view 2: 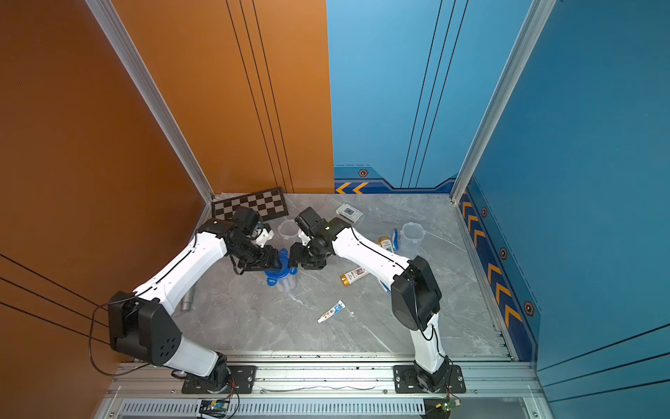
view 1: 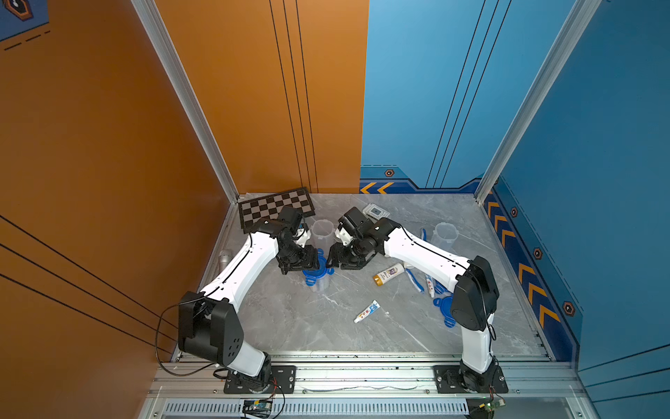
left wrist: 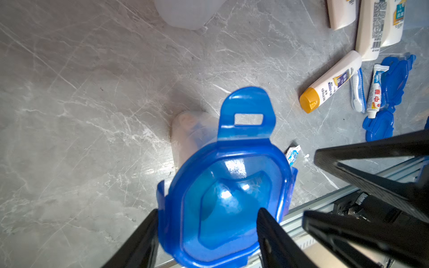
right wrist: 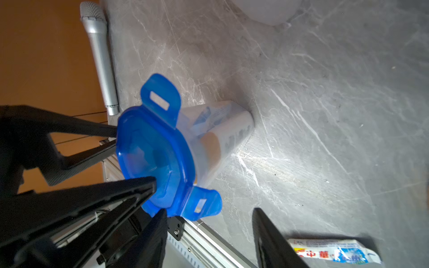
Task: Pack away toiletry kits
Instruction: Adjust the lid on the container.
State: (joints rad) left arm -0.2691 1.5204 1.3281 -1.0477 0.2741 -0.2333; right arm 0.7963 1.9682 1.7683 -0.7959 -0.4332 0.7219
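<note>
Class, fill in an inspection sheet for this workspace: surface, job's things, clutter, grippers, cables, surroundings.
Surface: grey marbled tabletop.
Job's things: lidded cup upright at centre, contents inside, blue lid on it; two open cups behind; bottle, toothpaste tube, toothbrush and loose lids lie on the right arm's side.
Clutter: checkerboard, flat white box, microphone.
Grippers: left gripper at the blue lid, grip unclear; right gripper open at the lid's edge.
Cables: black cable loops beside the left arm.
Surroundings: orange wall, blue wall, aluminium frame.

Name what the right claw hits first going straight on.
Probably the blue lid's clip tab on the filled cup, just ahead of the open right claw; depth unclear.
</note>
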